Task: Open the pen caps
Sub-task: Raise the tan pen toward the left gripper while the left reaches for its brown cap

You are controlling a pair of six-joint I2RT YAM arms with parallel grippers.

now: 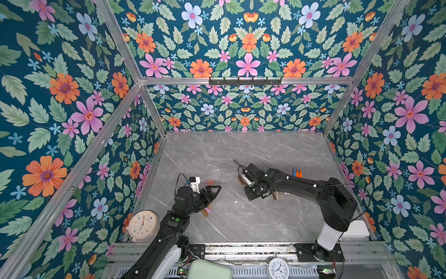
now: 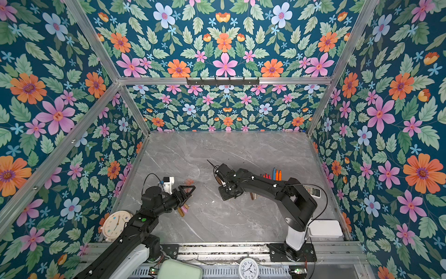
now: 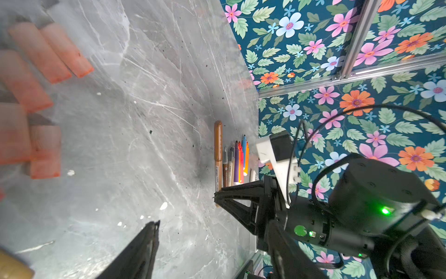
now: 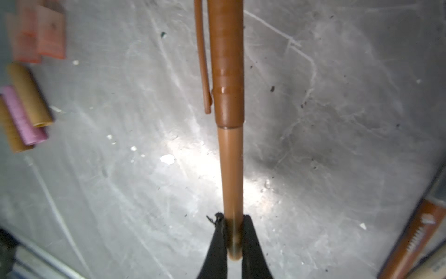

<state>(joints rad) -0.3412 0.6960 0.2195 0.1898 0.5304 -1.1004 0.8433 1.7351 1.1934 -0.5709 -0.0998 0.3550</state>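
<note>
The right gripper [image 4: 233, 224] is closed tightly on the bare back end of a brown pen [image 4: 230, 157], one finger on each side. The brown cap [image 4: 226, 72] with its side clip sits fully on the far end of the pen, so this pen is not yet opened. In a top view the left gripper [image 1: 214, 193] is at about nine o'clock from the right one. Its jaws stand apart and I see nothing between them. Loose orange-pink caps [image 3: 48, 53] lie on the grey table [image 1: 241, 217] at about twelve o'clock from the left gripper. A small heap of gold and pink caps [image 4: 24, 108] lies at about six o'clock from it, partly under the arm. A row of uncapped pens [image 1: 298, 172] lies at about three o'clock from the right gripper, well apart from the caps. I judge that the step in hand is presenting the next capped pen to the other arm. The next move calls for the left gripper to reach the cap, close around its body and not on the clip, and pull straight along the pen. The right hold is only at the pen's end, so a crooked pull could turn the pen in the fingers.
</note>
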